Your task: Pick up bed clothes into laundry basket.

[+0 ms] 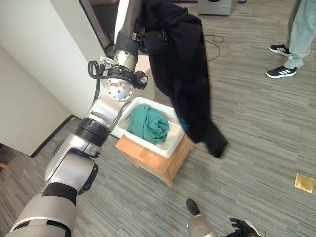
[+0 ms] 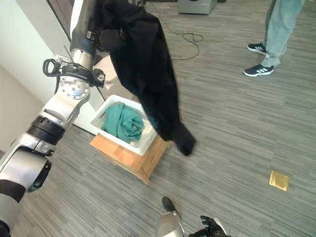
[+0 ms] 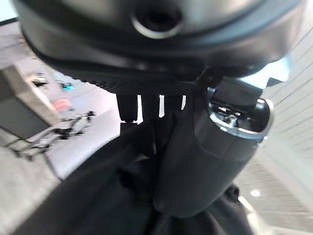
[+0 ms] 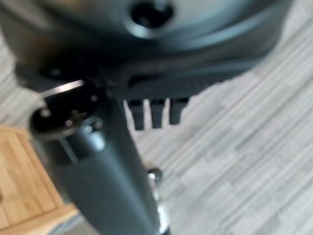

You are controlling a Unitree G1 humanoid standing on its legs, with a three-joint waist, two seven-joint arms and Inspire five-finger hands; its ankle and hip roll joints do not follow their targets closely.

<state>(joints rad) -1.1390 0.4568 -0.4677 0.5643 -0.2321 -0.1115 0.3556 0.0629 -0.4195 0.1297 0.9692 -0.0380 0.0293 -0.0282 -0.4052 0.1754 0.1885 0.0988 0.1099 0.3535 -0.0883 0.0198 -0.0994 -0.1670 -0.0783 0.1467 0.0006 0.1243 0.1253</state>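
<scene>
In the left eye view my left arm reaches up and away from me, and my left hand [image 1: 152, 42] is buried in the top of a black garment [image 1: 183, 74] that hangs down in a long fold. Its lower end dangles beside the white laundry basket [image 1: 168, 144], just past the rim. The basket sits on a wooden box [image 1: 150, 160] and holds a crumpled teal cloth [image 1: 149, 123]. A person's legs and shoes [image 1: 284, 59] stand on the striped floor far off.

The right eye view shows my right hand [image 2: 211, 228] low at the bottom edge — idle.

In my left wrist view, fingers [image 3: 128, 108] and thumb clench the black fabric.

My right wrist view: fingers [image 4: 152, 113] relaxed over bare floor, grasping nothing.
</scene>
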